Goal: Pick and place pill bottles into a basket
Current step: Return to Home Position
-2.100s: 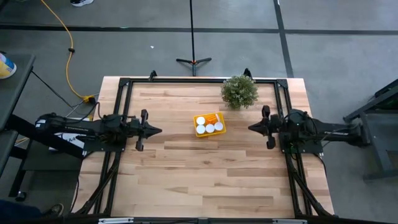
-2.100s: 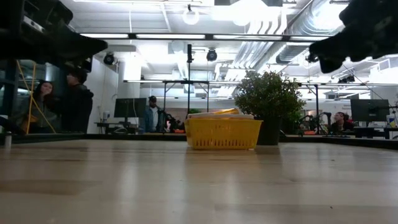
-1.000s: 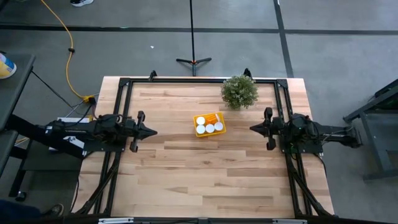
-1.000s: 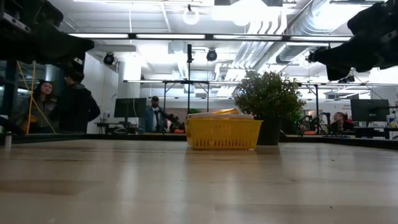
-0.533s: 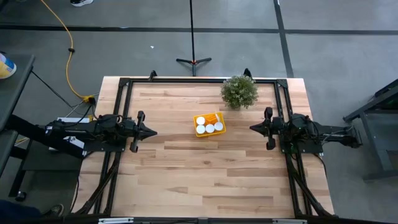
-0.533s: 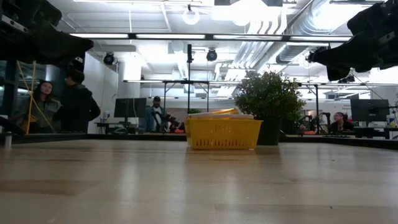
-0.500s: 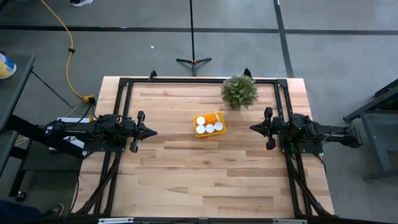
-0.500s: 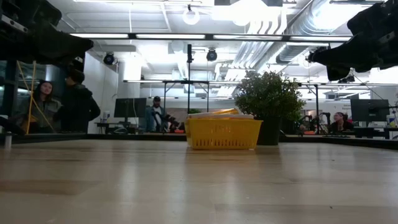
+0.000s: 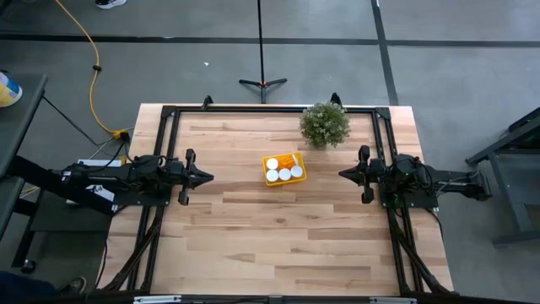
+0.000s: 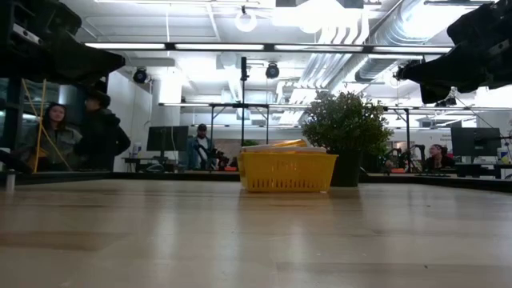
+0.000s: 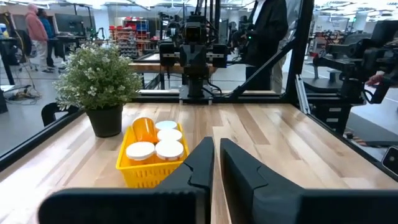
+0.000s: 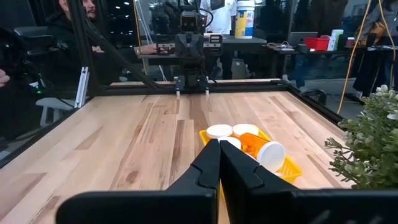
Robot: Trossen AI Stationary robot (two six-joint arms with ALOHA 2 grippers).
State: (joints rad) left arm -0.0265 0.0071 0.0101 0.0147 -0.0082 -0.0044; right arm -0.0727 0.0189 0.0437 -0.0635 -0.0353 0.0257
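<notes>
My left gripper (image 9: 207, 177) hangs over the left side of the table (image 9: 278, 245), tips pointing toward the middle. Its jaws are closed down to a thin slit with nothing between them. My right gripper (image 9: 342, 174) sits opposite over the right side, facing in, jaws pressed together and also empty. Both are well apart from the basket (image 10: 286, 173), which stands between them on the wood, toward the far half of the table. The pill bottles (image 9: 284, 174) are inside the basket: four white caps face up, three of them in a row, and one orange bottle lies on its side against them. More bottles underneath, cannot tell. A potted plant (image 9: 325, 124) stands just beside the basket's far right corner, near the table's far edge. No bottles show loose on the table.
</notes>
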